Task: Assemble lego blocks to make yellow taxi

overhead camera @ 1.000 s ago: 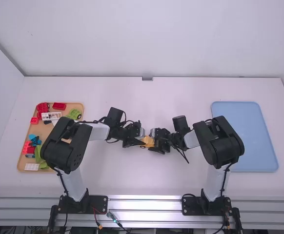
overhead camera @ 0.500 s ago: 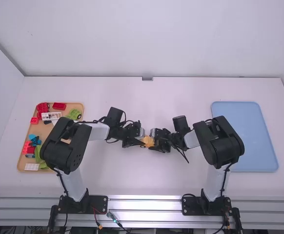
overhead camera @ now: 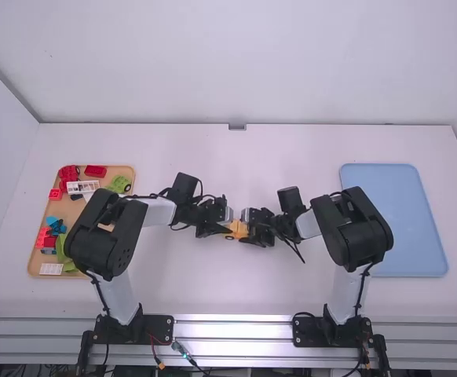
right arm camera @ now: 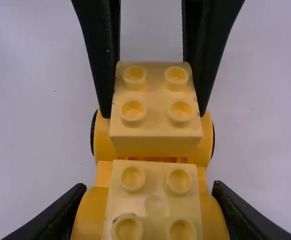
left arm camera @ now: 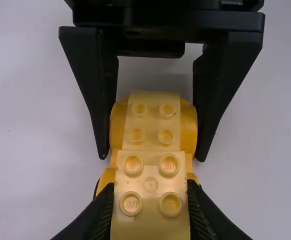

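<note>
My left gripper [right arm camera: 153, 107] pinches the block [left arm camera: 150, 200] over one end of the base [left arm camera: 188, 127]; my right gripper [left arm camera: 152, 150] grasps its other end. Likely light, stiff, slick: I'd squeeze flat sides.

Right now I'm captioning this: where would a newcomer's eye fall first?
On the yellow car mid-table, held by the left gripper at one end and the right gripper at the other. Next, the blue tray at right, then the bright blocks in the tan tray at left.
</note>
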